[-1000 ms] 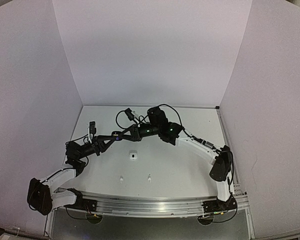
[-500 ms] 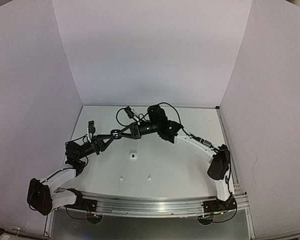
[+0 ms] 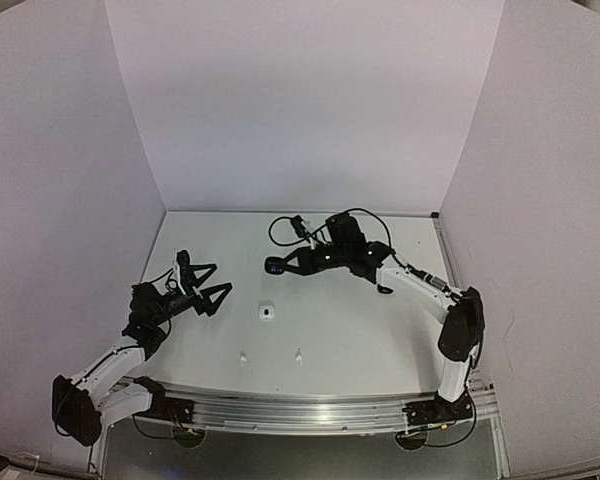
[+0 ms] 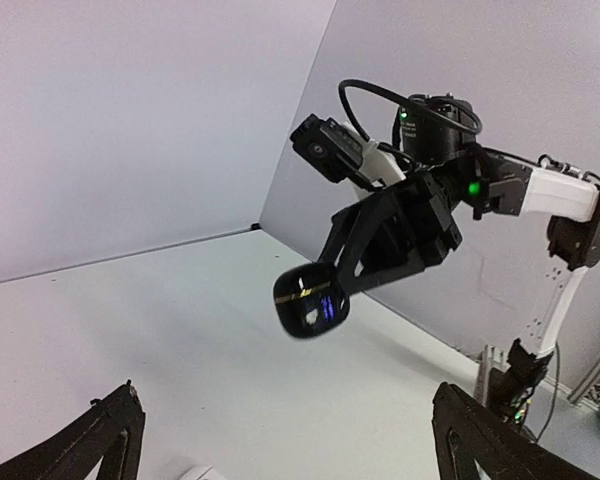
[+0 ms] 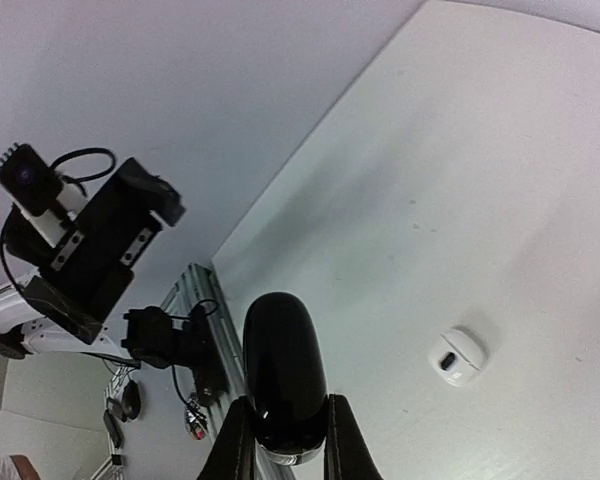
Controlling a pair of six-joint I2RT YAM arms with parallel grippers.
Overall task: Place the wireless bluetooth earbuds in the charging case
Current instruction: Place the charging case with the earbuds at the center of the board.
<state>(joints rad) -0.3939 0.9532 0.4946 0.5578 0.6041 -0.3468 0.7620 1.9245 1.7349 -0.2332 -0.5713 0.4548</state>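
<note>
A glossy black charging case [image 3: 274,266] hangs above the table's middle with my right gripper [image 3: 286,263] shut on it. In the right wrist view the case [image 5: 280,360] sits upright between both fingers [image 5: 238,440] of that gripper [image 5: 288,405]. The left wrist view shows the same case [image 4: 312,300] with a small lit display, floating well ahead of my left gripper [image 4: 300,450]. That gripper [image 3: 216,280] stands wide open and empty at the left. Two tiny white earbuds [image 3: 242,357] [image 3: 298,354] lie near the front edge.
A small white charging case [image 3: 267,313] [image 5: 458,357] rests on the table between the two arms. White walls close in the back and both sides. The metal base rail [image 3: 300,410] runs along the near edge.
My left gripper opened wide, let go of the black case and pulled back to the left. The right gripper kept the case and shifted slightly right.
</note>
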